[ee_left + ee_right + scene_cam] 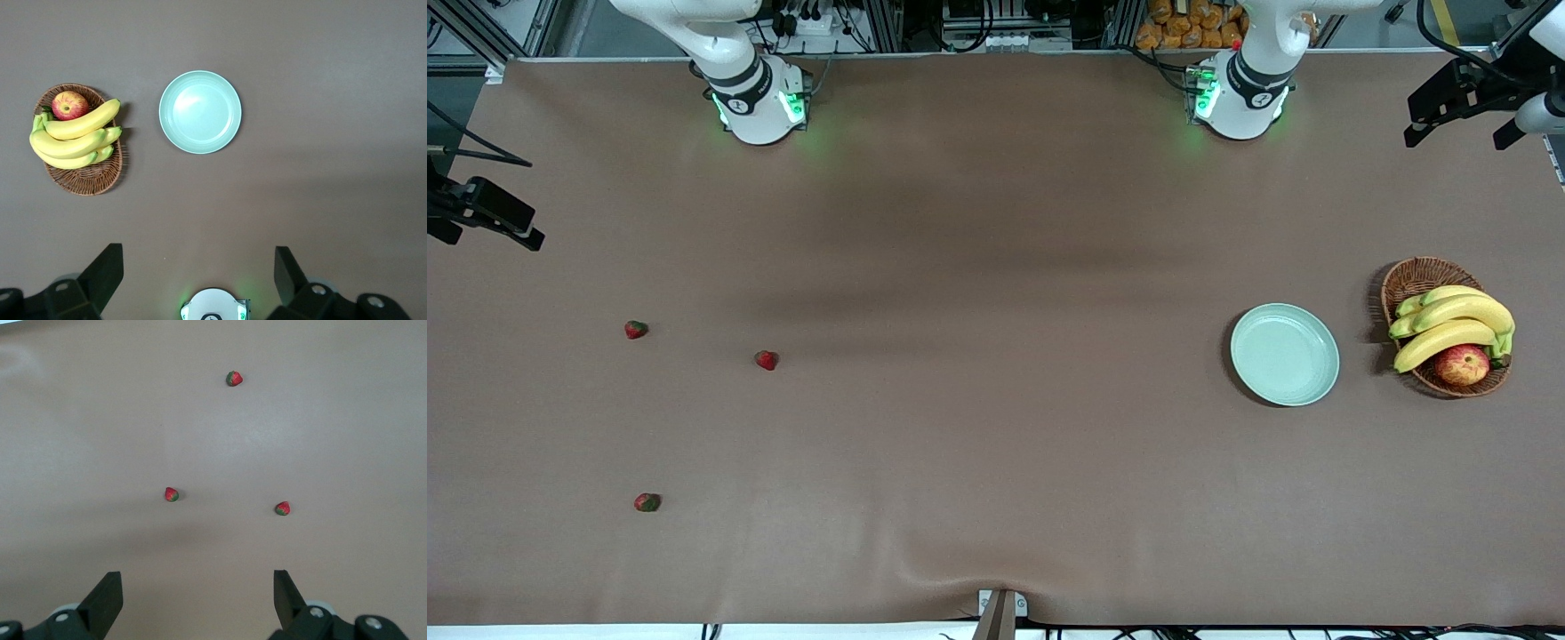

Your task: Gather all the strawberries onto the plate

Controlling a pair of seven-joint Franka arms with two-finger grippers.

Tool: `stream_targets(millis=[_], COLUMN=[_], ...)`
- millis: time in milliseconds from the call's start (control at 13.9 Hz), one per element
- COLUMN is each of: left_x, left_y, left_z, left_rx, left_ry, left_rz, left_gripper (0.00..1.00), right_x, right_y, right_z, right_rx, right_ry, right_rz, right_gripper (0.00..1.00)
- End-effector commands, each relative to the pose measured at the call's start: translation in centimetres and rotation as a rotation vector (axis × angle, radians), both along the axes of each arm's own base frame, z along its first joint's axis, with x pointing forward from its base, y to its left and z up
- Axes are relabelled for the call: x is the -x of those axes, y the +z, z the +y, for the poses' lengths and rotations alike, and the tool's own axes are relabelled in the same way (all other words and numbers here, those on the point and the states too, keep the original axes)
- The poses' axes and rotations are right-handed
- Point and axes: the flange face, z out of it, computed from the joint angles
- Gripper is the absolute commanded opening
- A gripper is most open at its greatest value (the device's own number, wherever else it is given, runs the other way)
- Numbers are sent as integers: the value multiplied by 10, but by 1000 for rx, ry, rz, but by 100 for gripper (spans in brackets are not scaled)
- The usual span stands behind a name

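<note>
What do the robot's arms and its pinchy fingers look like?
Both arms are smooth, rounded and white, with black rings at the joints and green lights glowing at their bases. The left gripper and the right gripper each have two black, wedge-shaped fingers. Black cables run by the bases.

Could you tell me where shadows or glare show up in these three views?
Front view: broad soft shadow bands cross the table, green glow at both arm bases. Left wrist view: a bright sheen on the plate, and the basket casts a small shadow. Right wrist view: uneven light, faint shadows beside the strawberries.
</note>
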Motion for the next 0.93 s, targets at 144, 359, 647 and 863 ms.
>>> stream_targets(millis=[144,359,647,863], left_x=[-1,-11,-11,-11], left_y=[11,11,0,-2], left_z=[5,3,2,3], left_rx=[12,21,22,21], left_ry=[-7,-7,-16,-16], left_rz=[-14,-14,22,26], left_gripper=[100,100,100,100], right_x=[7,6,-2,-14], right_y=[2,1,-13,-38], right_z=[-3,-3,-8,-20], right_rx=[16,12,11,10], right_ry=[6,4,-8,-18], right_rz=[-3,-1,29,71], right_gripper=[100,100,100,100])
